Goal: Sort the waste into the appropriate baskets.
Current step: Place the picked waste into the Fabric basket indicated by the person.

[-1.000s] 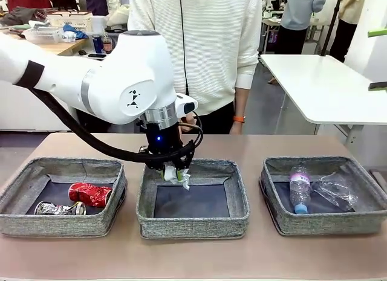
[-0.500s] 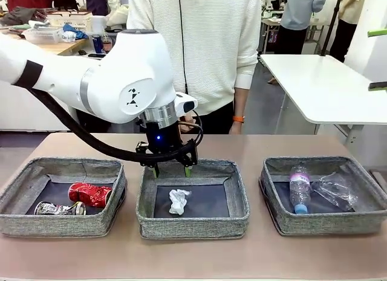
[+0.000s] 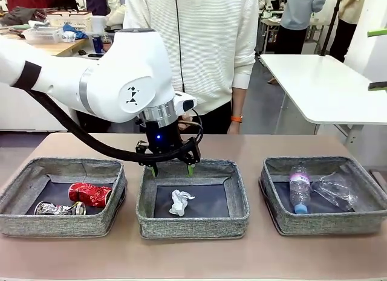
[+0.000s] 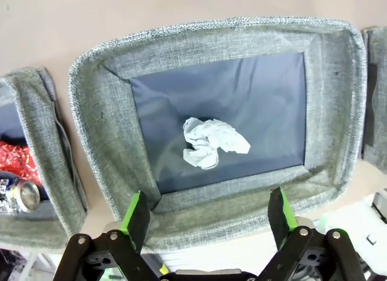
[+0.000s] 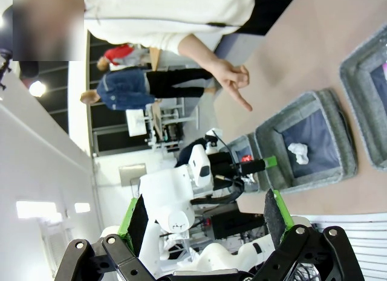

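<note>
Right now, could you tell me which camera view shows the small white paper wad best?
The left wrist view: the paper wad lies large and unobstructed on the middle basket floor. The front view shows it smaller; the right wrist view, tiny and far off.

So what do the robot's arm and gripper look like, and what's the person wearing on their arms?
The left arm is glossy white with a small black logo, a silver ring and a black cable. Its left gripper is black with a blue light and green-padded fingers. The person wears a cream ribbed sweater and an orange wristband.
</note>
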Robot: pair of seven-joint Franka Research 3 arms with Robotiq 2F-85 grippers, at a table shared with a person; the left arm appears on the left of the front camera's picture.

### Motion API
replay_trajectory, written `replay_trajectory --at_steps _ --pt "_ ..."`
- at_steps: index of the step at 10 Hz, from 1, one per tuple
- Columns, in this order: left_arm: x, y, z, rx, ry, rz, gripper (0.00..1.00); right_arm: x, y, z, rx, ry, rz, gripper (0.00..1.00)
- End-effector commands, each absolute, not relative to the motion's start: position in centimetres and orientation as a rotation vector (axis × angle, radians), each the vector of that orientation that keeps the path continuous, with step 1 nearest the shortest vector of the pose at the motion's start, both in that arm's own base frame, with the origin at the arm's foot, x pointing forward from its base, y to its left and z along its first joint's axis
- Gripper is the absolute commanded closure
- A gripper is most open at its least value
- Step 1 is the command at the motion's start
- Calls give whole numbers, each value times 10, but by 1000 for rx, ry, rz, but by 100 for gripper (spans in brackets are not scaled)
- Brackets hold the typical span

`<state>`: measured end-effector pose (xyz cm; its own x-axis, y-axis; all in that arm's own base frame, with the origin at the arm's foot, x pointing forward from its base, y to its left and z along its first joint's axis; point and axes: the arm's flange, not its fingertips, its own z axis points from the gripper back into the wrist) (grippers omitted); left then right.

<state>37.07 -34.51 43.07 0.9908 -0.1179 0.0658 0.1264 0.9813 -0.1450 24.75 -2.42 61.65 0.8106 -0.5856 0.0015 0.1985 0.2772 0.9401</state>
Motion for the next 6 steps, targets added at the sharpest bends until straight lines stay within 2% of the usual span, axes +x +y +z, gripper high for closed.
replay_trajectory --at_steps 1,4,6 --pt "371 -345 431 -140 -65 -134 0 248 -24 619 1191 -394 -525 0" --pt "371 -345 431 -148 -58 -125 0 248 -24 616 1180 -383 -544 0" --pt "375 -317 501 -358 4 -113 0 262 0 612 1176 -347 -436 0"
